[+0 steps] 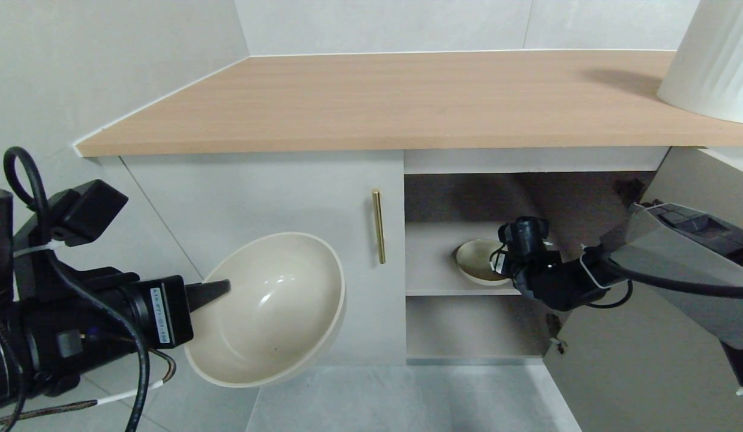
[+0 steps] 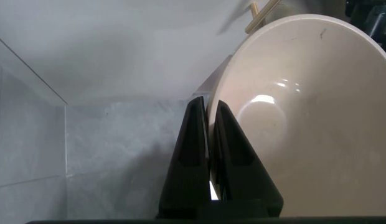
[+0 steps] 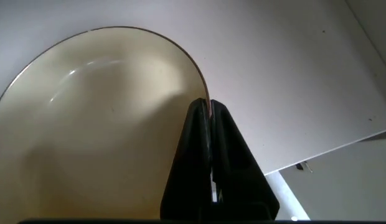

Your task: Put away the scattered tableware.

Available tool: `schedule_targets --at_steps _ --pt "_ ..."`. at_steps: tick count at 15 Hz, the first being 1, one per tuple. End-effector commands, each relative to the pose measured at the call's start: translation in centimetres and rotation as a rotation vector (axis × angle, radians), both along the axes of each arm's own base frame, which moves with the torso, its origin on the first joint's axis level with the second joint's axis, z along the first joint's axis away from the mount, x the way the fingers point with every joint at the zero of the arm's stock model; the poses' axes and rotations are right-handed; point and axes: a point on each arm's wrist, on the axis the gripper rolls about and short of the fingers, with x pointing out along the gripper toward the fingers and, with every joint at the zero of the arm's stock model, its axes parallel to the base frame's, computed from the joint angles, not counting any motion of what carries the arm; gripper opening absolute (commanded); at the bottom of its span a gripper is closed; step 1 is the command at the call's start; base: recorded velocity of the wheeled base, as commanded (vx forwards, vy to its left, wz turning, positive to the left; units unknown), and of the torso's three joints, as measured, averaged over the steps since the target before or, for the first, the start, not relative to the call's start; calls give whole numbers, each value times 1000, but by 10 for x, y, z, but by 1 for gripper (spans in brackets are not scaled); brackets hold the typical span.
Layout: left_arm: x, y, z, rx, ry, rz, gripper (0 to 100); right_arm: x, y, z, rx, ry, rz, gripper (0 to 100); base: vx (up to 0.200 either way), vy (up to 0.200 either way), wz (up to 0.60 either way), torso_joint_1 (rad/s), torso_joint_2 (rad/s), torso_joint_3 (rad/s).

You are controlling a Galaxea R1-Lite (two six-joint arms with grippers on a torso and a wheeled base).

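Big bowl point(image 1: 275, 306) lower left, tilted, pinched by rim in left pincer point(image 2: 208, 109) before closed cupboard door point(image 1: 275, 192); small bowl point(image 1: 476, 261) centre right at shelf point(image 1: 431, 258), rim nipped by right pincer point(image 3: 208, 115); risk of thin rim grips slipping, bowl dropping to floor point(image 1: 407, 396).

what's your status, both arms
Left gripper shut on big bowl rim, before the closed door. Right gripper shut on small bowl, at the shelf. Opening taken by right gripper.

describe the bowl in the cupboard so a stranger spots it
Below the wooden countertop, the cupboard stands open on the right. A cream bowl is at its upper shelf, its rim pinched by the right gripper. The other bowl hangs outside in the left gripper.
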Motion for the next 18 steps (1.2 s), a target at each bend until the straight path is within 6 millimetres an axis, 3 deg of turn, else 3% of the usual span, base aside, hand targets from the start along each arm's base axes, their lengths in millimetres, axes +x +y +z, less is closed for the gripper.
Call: schedule_targets --at_steps 1,6,9,10,12,13,18 --pt "1 0 -1 1 3 0 0 0 0 0 1 -2 -1 100 0 0 0 0 0 0" --pt "3 -1 -2 4 9 0 0 -3 -1 21 28 -68 4 100 0 0 0 0 0 0" --pt "12 -6 -4 27 15 -8 0 -32 -1 57 71 -84 91 100 0 0 0 0 0 0" --pt "21 -11 -8 51 11 -19 0 -55 1 76 114 -77 192 100 0 0 0 0 0 0" --pt "35 -19 -14 66 7 -26 0 -81 3 96 155 -53 317 100 0 0 0 0 0 0" --pt "45 -30 -21 72 4 -49 0 -110 7 118 186 -18 425 100 0 0 0 0 0 0" --pt "56 -61 -50 174 76 -127 0 -180 19 152 147 14 613 100 0 0 0 0 0 0"
